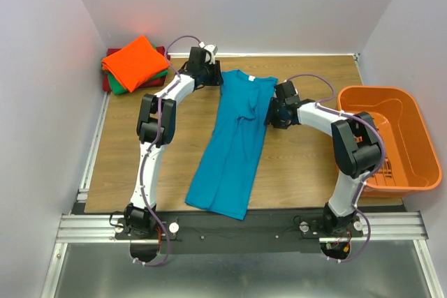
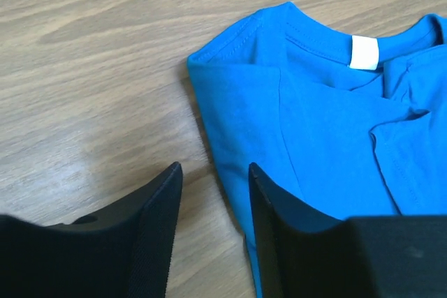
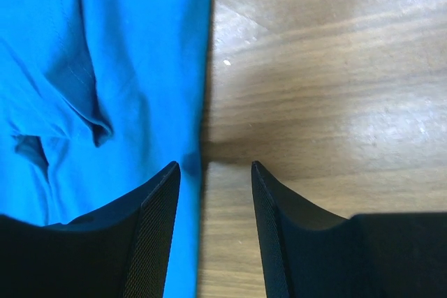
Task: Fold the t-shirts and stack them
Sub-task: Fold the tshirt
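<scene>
The teal-blue t-shirt (image 1: 232, 141) lies on the table folded into a long strip, collar at the far end. My left gripper (image 1: 214, 78) is open at the shirt's far left corner; in the left wrist view its jaws (image 2: 213, 172) straddle the shirt's left edge (image 2: 279, 116). My right gripper (image 1: 269, 113) is open at the shirt's right edge; in the right wrist view its jaws (image 3: 213, 172) straddle that edge (image 3: 126, 68). Neither holds anything. A stack of folded shirts sits at the far left corner: bright orange (image 1: 137, 61) on top, green (image 1: 120, 88) and dark red (image 1: 107, 82) beneath.
An orange plastic slotted basket (image 1: 412, 130) stands at the table's right edge. The wooden table (image 1: 126, 165) is walled on the left, back and right. A metal rail (image 1: 230, 228) runs along the near edge.
</scene>
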You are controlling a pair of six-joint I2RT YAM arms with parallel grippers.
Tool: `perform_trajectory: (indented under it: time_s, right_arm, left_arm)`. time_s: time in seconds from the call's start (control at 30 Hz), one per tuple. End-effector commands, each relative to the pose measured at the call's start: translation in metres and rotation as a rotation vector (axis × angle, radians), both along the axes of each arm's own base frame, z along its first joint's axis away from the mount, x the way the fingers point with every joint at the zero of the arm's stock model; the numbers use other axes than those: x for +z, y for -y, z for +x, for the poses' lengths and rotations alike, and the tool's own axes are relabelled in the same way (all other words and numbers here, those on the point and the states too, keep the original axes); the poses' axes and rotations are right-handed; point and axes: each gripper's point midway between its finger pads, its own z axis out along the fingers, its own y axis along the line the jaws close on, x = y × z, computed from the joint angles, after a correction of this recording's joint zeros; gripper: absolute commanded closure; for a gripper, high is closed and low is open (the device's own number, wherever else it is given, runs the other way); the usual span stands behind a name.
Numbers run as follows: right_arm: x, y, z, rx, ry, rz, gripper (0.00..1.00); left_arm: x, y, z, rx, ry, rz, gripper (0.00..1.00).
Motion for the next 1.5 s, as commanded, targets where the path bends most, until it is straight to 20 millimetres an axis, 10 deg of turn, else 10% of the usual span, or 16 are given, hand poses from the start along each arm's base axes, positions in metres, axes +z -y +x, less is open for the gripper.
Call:
perform_trajectory:
  time_s: [0.0,0.4,0.73,0.83,1.0,1.1,1.17,1.2,1.47]
  right_arm:
    - [-0.016,-0.004,0.006,-0.012,-0.038,0.009,0.48]
    - [-0.037,-0.026,0.068,-0.025,-0.016,0.016,0.62]
    - [-0.044,-0.023,0.123,0.016,0.045,-0.063,0.56]
    - [-0.053,-0.011,0.115,-0.010,-0.007,-0.048,0.43]
    - [-0.046,0.006,0.104,-0.036,-0.019,-0.061,0.31]
    - [-0.022,0.002,0.093,-0.034,-0.008,-0.015,0.32]
    - [-0.009,0.000,0.084,-0.038,-0.002,-0.003,0.32]
    - [0.007,0.004,0.075,-0.049,0.015,-0.004,0.32]
    - [0.068,-0.069,-0.033,0.134,0.075,0.012,0.35]
  left_arm:
    - [0.006,0.009,0.006,-0.028,0.018,-0.043,0.52]
    - [-0.004,0.025,0.035,-0.014,0.008,-0.164,0.99]
    - [0.041,-0.028,0.089,0.144,0.172,-0.291,1.00]
    - [0.051,-0.046,0.103,0.156,0.199,-0.351,1.00]
    - [0.089,-0.046,0.106,0.108,0.274,-0.422,0.65]
    - [0.146,-0.045,0.092,0.097,0.328,-0.463,0.57]
    - [0.144,-0.050,0.082,0.137,0.282,-0.466,0.57]
    - [0.179,-0.056,0.075,0.189,0.313,-0.487,0.57]
    - [0.123,-0.071,0.042,0.320,0.145,-0.316,0.60]
